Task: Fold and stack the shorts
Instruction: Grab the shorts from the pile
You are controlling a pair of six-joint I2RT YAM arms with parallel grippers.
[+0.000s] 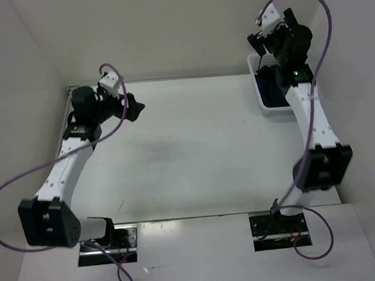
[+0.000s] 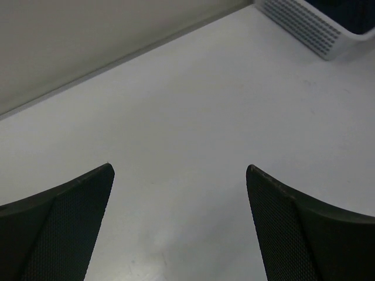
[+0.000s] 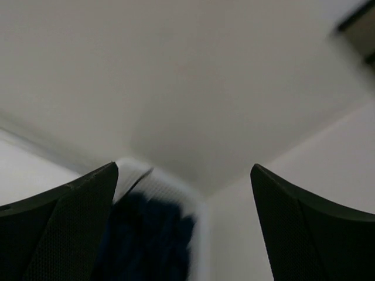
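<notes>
Student: Shorts (image 1: 270,86), then: where do they lie in this figure?

Tutor: Inside the white mesh basket (image 1: 267,108), as a dark navy mass. In the top view the right arm (image 1: 311,119) hides part of them. The basket stands on the table (image 1: 194,146).

Student: And the right gripper (image 3: 184,167)?

Tutor: It hangs above the basket, over its far end, and is held roughly level. Its wrist view is blurred, but both fingers (image 3: 64,228) show spread wide with nothing between them. The navy fabric and the basket's rim appear below, apart from the fingertips. The gripper makes no contact with either.

Student: The left gripper (image 2: 180,168)?

Tutor: It is well apart from the basket, off to the basket's left across the table. The jaws stand wide, and white table surface shows through the gap. The gripper holds nothing. In its wrist view the basket's perforated wall sits at the upper right, with a sliver of navy above the rim.

Student: So neither end effector grips the garment?

Tutor: Correct. Both are spread to full width and empty, and the shorts rest in the basket, beneath the right gripper and far from the left one.
</notes>
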